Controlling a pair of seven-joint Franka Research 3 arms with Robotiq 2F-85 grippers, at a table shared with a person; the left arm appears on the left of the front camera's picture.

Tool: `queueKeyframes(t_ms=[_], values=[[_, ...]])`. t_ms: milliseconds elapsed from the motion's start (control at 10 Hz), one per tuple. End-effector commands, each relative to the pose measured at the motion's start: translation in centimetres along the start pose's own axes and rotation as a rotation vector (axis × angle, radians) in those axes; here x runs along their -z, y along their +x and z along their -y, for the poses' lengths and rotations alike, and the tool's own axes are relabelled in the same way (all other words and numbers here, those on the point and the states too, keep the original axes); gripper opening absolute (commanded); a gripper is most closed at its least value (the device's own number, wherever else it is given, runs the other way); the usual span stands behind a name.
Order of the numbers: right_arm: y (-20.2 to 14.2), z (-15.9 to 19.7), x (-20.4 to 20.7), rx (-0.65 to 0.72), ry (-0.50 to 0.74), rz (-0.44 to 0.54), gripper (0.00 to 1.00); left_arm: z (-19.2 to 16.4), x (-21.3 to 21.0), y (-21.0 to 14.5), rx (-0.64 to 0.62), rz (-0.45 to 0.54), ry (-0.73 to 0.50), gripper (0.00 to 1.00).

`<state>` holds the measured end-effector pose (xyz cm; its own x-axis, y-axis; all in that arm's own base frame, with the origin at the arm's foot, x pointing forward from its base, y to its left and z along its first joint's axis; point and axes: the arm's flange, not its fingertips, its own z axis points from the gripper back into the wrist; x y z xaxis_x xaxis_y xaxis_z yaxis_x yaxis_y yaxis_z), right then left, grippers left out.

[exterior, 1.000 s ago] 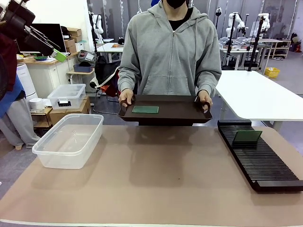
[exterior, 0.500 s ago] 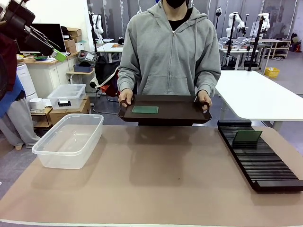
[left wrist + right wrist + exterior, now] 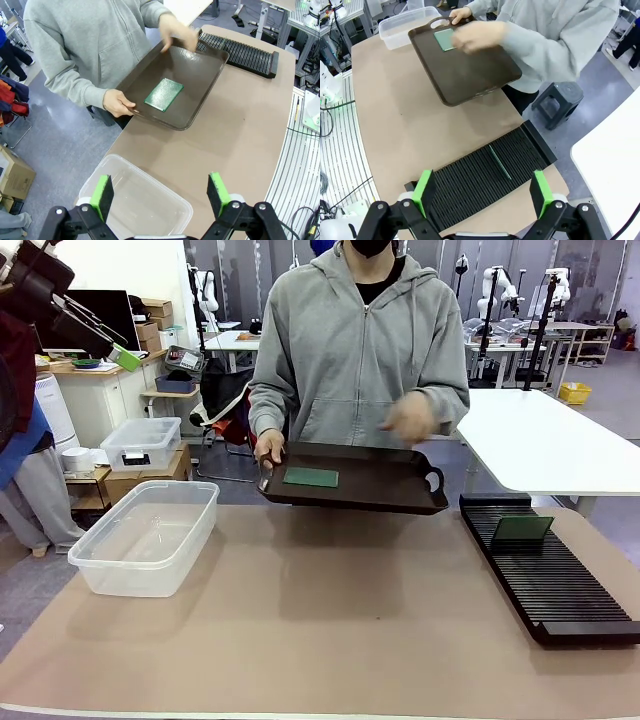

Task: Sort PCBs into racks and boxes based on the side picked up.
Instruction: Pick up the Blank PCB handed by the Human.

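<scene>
Green PCB [image 3: 310, 477] could slide off that one-handed tray [image 3: 385, 482]; my left end effector [image 3: 161, 192] and right end effector [image 3: 482, 191] gape apart.

tub [image 3: 145, 535] on bench [image 3: 350, 620] left; rack [image 3: 550, 585] on right, upright board [image 3: 522, 528] in its far slots; tray [image 3: 385, 485] between them at far edge, flat board [image 3: 310, 477] on it.

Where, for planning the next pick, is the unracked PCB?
Front view: PCB lies flat on the left half of the dark tray, beside the person's holding hand.
</scene>
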<state>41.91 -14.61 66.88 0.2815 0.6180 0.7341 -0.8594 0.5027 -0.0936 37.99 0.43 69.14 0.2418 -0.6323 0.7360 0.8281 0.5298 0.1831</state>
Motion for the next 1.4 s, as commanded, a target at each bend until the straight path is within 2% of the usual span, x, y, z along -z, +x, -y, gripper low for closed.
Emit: queueKeyframes(t_ms=[0, 1300], values=[[0.1, -0.02, 0.06, 0.006, 0.001, -0.002, 1.0, 0.06, -0.06, -0.08, 0.003, -0.001, -0.008, 1.0], [0.1, -0.02, 0.06, 0.006, 0.001, -0.002, 1.0, 0.06, -0.06, -0.08, 0.003, -0.001, -0.008, 1.0]])
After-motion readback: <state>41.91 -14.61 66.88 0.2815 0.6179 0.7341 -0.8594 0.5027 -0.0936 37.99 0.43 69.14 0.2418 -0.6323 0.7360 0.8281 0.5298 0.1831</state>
